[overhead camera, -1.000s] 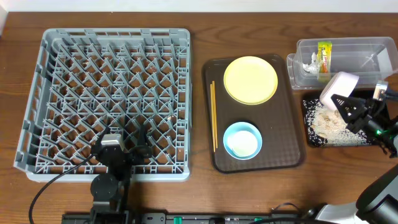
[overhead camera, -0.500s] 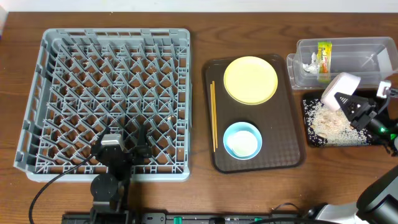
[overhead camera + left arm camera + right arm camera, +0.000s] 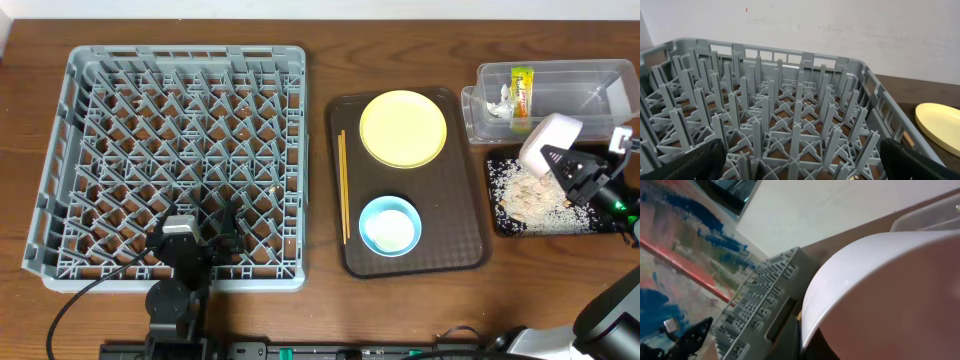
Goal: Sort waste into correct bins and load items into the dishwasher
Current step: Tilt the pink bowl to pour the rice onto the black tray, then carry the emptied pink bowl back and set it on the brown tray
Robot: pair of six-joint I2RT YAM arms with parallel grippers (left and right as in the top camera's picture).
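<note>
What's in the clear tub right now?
The clear tub holds a yellow-green snack wrapper and a crumpled white tissue. The white bowl in the right gripper hides part of its near edge.

Overhead looks straight down; both low wrist views share the dish rack point(image 3: 790, 125), the right pressed against a white bowl point(image 3: 880, 295).

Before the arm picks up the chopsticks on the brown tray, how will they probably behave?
The chopsticks look thin and straight, so they are probably stiff and very light. They lie flat close to the left rim of the tray, so they may roll or slip apart when pinched.
</note>
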